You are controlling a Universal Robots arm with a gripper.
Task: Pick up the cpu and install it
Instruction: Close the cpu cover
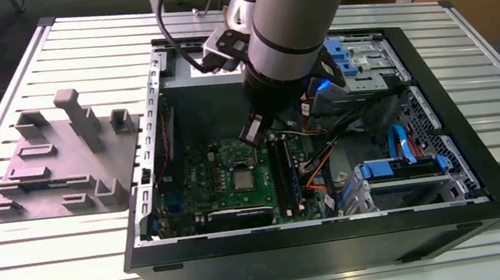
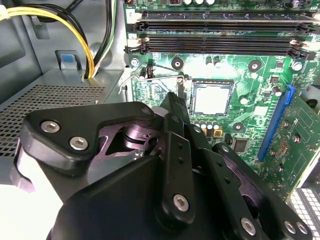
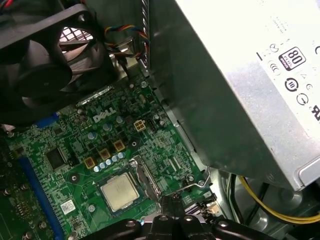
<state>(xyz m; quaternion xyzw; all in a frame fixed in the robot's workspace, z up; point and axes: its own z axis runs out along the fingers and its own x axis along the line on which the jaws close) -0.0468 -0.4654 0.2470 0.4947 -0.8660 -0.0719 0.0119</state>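
Installation stage, late. The cpu (image 1: 241,180) lies flat in its socket on the green motherboard (image 1: 200,180), inside the open computer case (image 1: 459,181) on the slatted surface (image 1: 77,269). The pincer (image 1: 251,131) hangs above the board, toward the far side of the chip and apart from it — empty, fingers drawn close together. In both wrist views the socket's metal frame and wire lever (image 3: 192,182) stand raised, so the chip looks seated but not yet clamped; securing it calls for a precise, light touch.
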